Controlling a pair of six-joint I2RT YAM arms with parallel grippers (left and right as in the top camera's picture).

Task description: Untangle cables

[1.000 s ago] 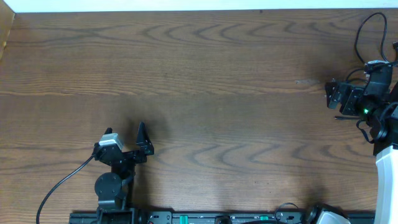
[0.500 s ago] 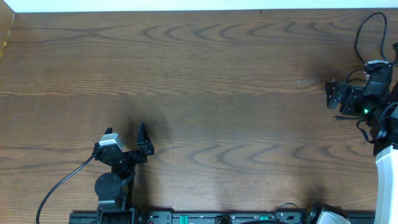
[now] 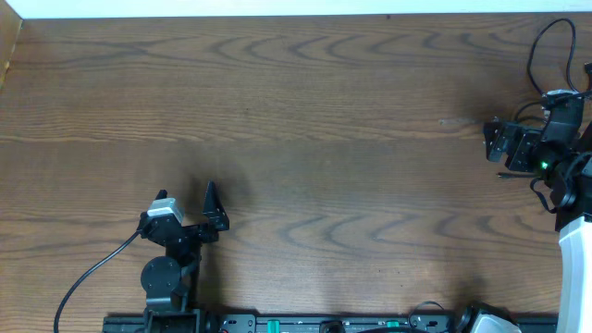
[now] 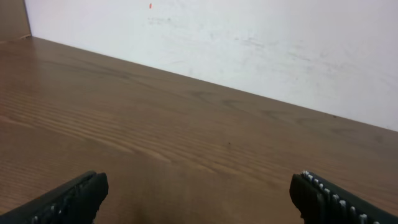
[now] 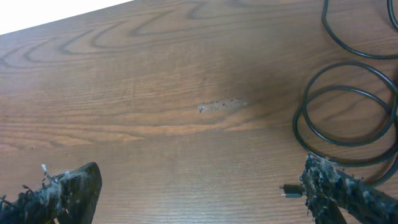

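Nothing has moved in the last second, and both arms sit idle. The right pincer (image 5: pixel 199 193) stands wide and empty, with the cables (image 5: pixel 345 106) looped on the tabletop (image 5: pixel 186 74) just beside one fingertip. The left pincer (image 4: pixel 199 193), equally wide, holds nothing. Untangling seems not yet begun.

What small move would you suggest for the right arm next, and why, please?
Probably shift the right gripper sideways and down onto the cables. Its jaws stand open and empty over bare table, while the black loops and a small plug lie just beside one finger.
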